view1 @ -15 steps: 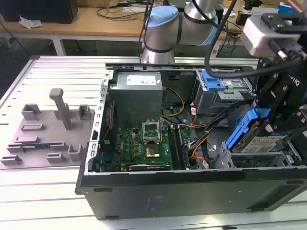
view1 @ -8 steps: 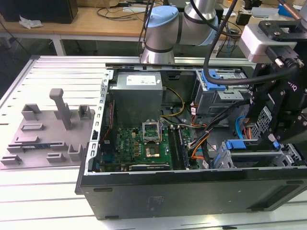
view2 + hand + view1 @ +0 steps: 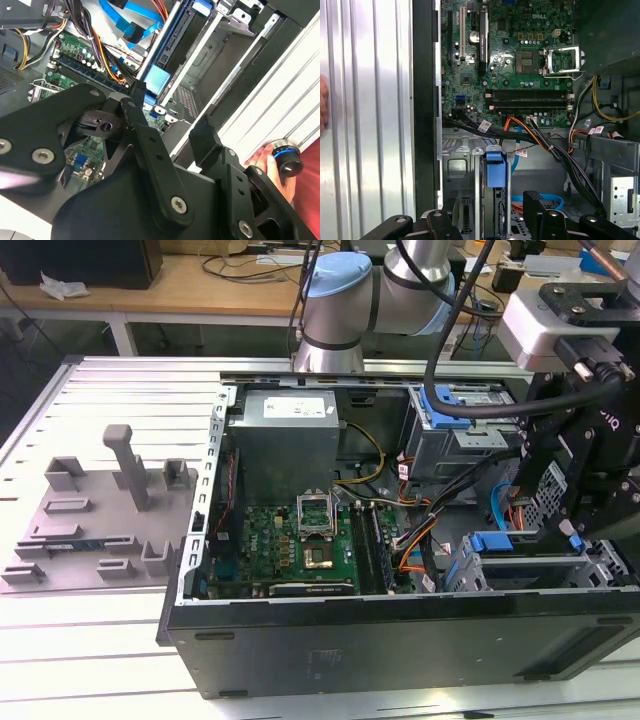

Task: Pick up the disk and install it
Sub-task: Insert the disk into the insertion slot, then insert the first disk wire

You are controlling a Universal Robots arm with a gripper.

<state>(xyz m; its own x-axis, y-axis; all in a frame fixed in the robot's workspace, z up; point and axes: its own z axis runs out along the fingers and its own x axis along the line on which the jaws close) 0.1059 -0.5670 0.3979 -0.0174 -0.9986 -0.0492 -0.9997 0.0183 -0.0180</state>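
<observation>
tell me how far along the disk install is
Nothing clearly done. The end effector is open and empty, over the cage by the blue latch. The disk lies on a bay at the exterior view's right, ungrasped; pickup and install look left.

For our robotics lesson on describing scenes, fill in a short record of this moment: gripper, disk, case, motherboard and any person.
gripper: open, empty, above the drive bays at the exterior view's right end of the case
disk: blue-framed, lying flat at the case's near right corner, apart from the gripper
computer case: side open, on the ribbed metal table
motherboard: green, exposed
person: a hand on the table beside the case
</observation>
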